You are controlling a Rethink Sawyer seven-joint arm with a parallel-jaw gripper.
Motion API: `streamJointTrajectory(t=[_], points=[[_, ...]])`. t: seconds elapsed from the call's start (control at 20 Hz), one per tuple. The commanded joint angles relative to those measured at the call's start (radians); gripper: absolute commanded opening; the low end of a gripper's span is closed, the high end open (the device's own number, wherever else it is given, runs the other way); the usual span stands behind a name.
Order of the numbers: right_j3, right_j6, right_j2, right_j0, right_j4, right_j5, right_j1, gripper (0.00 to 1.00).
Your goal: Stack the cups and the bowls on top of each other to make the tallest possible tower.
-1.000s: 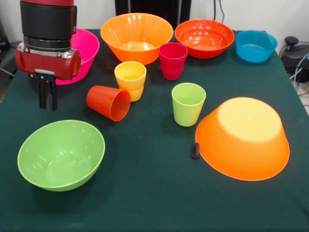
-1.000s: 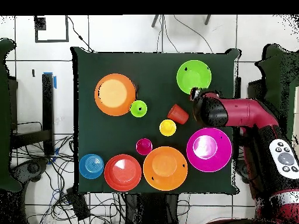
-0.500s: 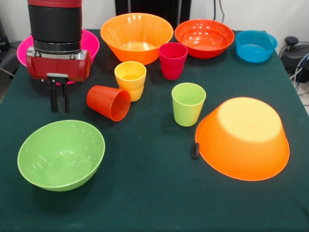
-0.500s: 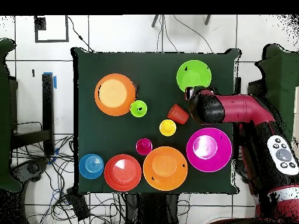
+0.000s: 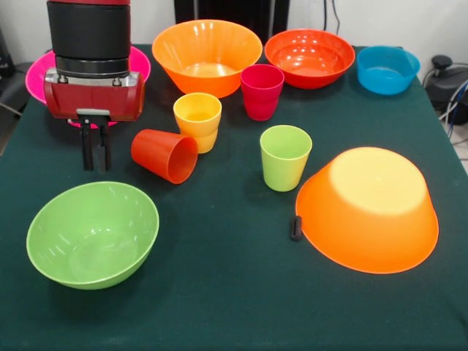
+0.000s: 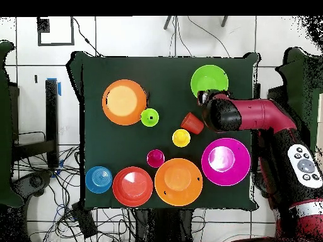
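Observation:
My gripper [image 5: 96,155] hangs just left of the orange-red cup [image 5: 164,155], which lies on its side with its mouth toward the near right. A narrow gap shows between the fingers, with nothing in it. The lime green bowl [image 5: 93,234] stands upright in front of the gripper, and the pink bowl [image 5: 136,64] is partly hidden behind the arm. The yellow cup [image 5: 197,121], crimson cup [image 5: 262,91] and lime green cup [image 5: 284,157] stand upright. One large orange bowl [image 5: 207,55] is upright at the back; another orange bowl [image 5: 367,208] lies upside down at the right.
A red-orange bowl [image 5: 309,57] and a small blue bowl [image 5: 387,69] stand along the back right. A small black object [image 5: 295,227] lies against the upturned bowl's left rim. In the overhead view the arm [image 6: 252,120] reaches in between the green bowl [image 6: 209,82] and the pink bowl [image 6: 225,161].
In the front view the gripper has moved right, closer to the lying orange-red cup. The gap between its fingers looks the same. No cup or bowl has moved.

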Motion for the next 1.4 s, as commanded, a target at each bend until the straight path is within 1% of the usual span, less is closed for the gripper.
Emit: streamJointTrajectory(t=[0.05,0.25,0.35,0.55,0.75,1.4], points=[[0.011,-0.224,0.046,-0.014,-0.036,0.066,0.031,0.00],[0.011,-0.237,0.072,-0.035,-0.039,0.044,0.038,0.00],[0.012,-0.239,0.091,-0.054,-0.029,0.038,0.051,0.00],[0.018,-0.195,0.070,-0.043,-0.037,0.045,0.041,0.00],[0.015,-0.195,0.074,-0.047,-0.030,0.066,0.044,0.00],[0.035,-0.146,0.061,-0.051,-0.024,0.047,0.041,0.00]])
